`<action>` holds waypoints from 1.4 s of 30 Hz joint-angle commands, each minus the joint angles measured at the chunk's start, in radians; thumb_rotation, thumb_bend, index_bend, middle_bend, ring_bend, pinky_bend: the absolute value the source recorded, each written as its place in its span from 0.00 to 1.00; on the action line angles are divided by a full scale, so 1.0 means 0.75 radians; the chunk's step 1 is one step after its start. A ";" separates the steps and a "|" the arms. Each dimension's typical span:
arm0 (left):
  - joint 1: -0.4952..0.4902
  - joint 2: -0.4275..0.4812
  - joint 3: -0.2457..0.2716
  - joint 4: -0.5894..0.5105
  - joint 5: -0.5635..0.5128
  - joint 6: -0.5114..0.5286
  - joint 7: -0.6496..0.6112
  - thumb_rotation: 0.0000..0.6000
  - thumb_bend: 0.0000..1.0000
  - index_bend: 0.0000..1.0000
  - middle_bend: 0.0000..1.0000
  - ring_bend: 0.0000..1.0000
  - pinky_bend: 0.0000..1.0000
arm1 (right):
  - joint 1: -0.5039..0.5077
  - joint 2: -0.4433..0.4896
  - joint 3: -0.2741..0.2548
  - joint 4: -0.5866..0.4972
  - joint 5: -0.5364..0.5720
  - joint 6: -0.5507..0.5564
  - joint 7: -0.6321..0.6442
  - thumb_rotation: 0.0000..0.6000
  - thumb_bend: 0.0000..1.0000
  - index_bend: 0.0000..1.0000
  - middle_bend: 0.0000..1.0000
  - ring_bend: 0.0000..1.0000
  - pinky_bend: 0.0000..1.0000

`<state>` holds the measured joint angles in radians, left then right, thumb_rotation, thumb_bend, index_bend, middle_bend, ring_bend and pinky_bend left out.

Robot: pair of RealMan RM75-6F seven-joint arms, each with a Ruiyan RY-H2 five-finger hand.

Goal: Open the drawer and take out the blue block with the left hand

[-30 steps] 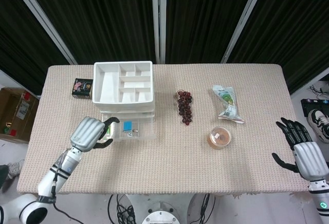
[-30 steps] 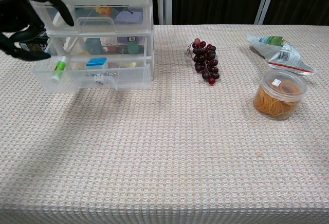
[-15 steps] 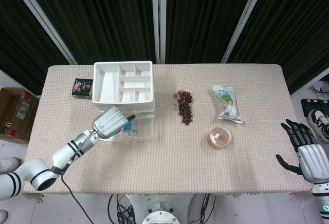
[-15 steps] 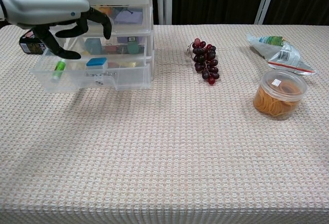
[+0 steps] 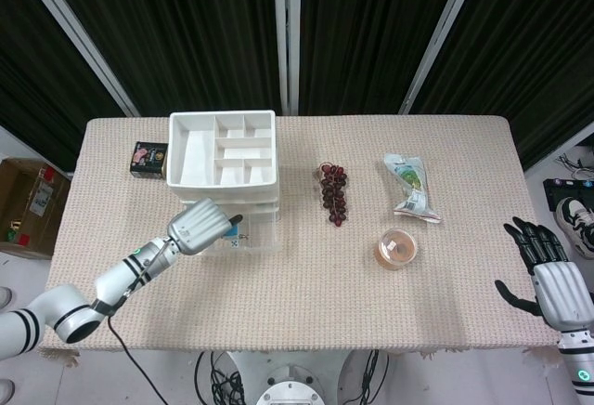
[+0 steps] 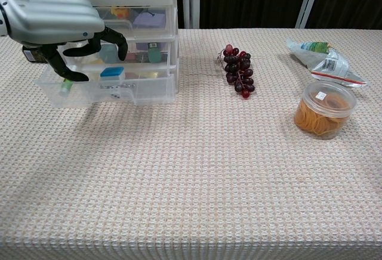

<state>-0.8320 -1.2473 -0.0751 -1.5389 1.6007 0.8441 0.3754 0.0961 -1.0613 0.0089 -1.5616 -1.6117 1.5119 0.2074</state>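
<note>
At left of the table [image 5: 306, 284], the robot's left hand [image 6: 57, 24] hovers over the pulled-out bottom drawer [image 6: 110, 87] of a white and clear plastic drawer unit [image 5: 223, 159], fingers [image 6: 116, 38] spread and curled downward, holding nothing. Just below those fingers, the blue block [image 6: 112, 72] lies inside the open drawer, beside a small white die [image 6: 117, 92] and right of a green-capped tube [image 6: 65, 85]; whether a fingertip touches the block cannot be told. At the lower right of the head view, the right hand [image 5: 548, 280] sits off the table's edge, fingers apart and empty. Centre frame in the chest view, a bunch of dark red grapes [image 6: 238, 71] rests on the woven tablecloth, with a clear tub of rubber bands [image 6: 324, 110] and a crumpled snack packet [image 6: 325, 60] to the right. Left of the drawer unit, a small dark box [image 5: 148, 159] stands on the table.
</note>
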 commanded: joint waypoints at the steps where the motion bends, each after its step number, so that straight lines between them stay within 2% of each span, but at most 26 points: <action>1: -0.012 -0.008 0.010 0.015 0.005 -0.009 -0.010 1.00 0.21 0.31 0.81 0.87 0.95 | -0.001 -0.001 0.001 0.001 0.004 -0.003 -0.001 1.00 0.20 0.00 0.02 0.00 0.00; 15: -0.076 -0.025 0.035 0.066 0.003 -0.076 -0.093 1.00 0.21 0.32 0.81 0.87 0.94 | 0.001 -0.005 0.010 -0.004 0.024 -0.020 -0.012 1.00 0.20 0.00 0.02 0.00 0.00; 27: -0.104 -0.040 0.048 0.086 -0.020 -0.103 -0.169 1.00 0.46 0.41 0.80 0.87 0.93 | -0.007 -0.007 0.012 0.010 0.027 -0.015 0.009 1.00 0.20 0.00 0.02 0.00 0.00; 36: -0.063 -0.028 0.034 0.072 -0.036 0.006 -0.200 1.00 0.50 0.45 0.81 0.87 0.93 | -0.006 -0.009 0.014 0.022 0.019 -0.012 0.025 1.00 0.20 0.00 0.02 0.00 0.00; 42: 0.012 0.037 0.001 -0.035 -0.033 0.185 -0.171 1.00 0.49 0.45 0.81 0.87 0.93 | -0.003 -0.005 0.015 0.031 0.004 -0.003 0.039 1.00 0.20 0.00 0.02 0.00 0.00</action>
<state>-0.8496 -1.2428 -0.0624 -1.5262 1.5726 0.9321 0.2354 0.0935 -1.0653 0.0199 -1.5384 -1.6096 1.5099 0.2369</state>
